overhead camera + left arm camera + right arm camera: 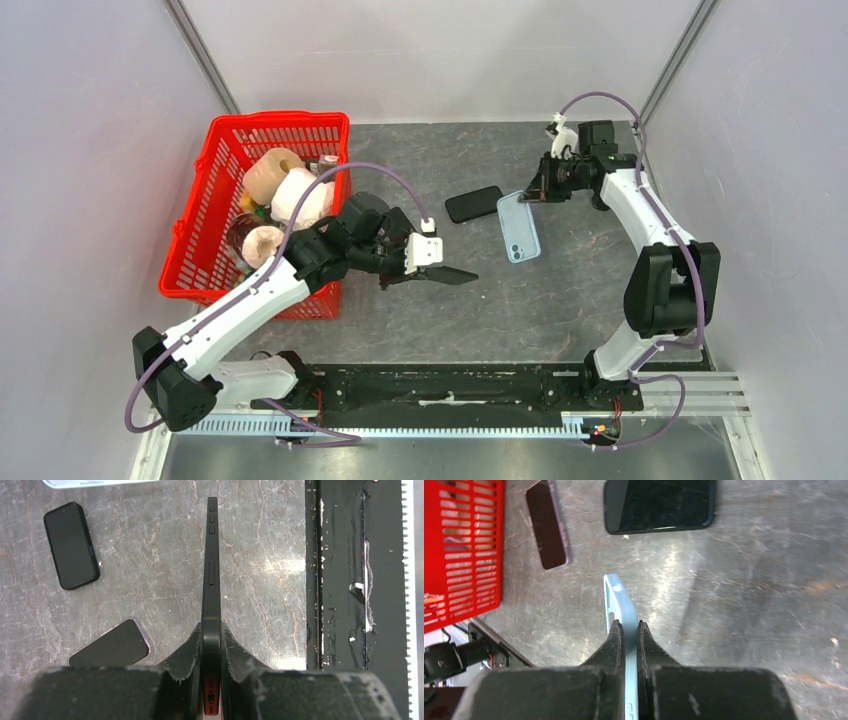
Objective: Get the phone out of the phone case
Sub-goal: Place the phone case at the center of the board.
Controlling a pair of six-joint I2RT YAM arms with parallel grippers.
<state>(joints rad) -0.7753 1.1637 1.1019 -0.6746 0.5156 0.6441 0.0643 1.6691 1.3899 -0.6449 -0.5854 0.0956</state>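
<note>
Light-blue phone case (614, 592), apparently empty, hangs pinched by its edge in the closed right gripper (628, 626), far right. The left gripper (211, 628) clamps the dark phone (212, 570) mid-table beside the red basket (280, 118). Separation looks done, with only setting both down left.

The worktop (400, 310) is dark grey, marbled with pale, rust-tinged veins. The basket (200, 240) is bright red with slotted lattice walls, and the rolls (290, 195) inside it look cream and white. The phone case (620, 605) is pale sky blue. The phone (212, 570) is matte black, as is the left hand (212, 640); an orange patch at the phone's base is perhaps a label. Right of the basket, a second phone (473, 204) is glossy black. Nearer the basket, a third phone (111, 644) is dark with a lilac rim. The arms (640, 215) are white and black, their cables (370, 167) mauve.
</note>
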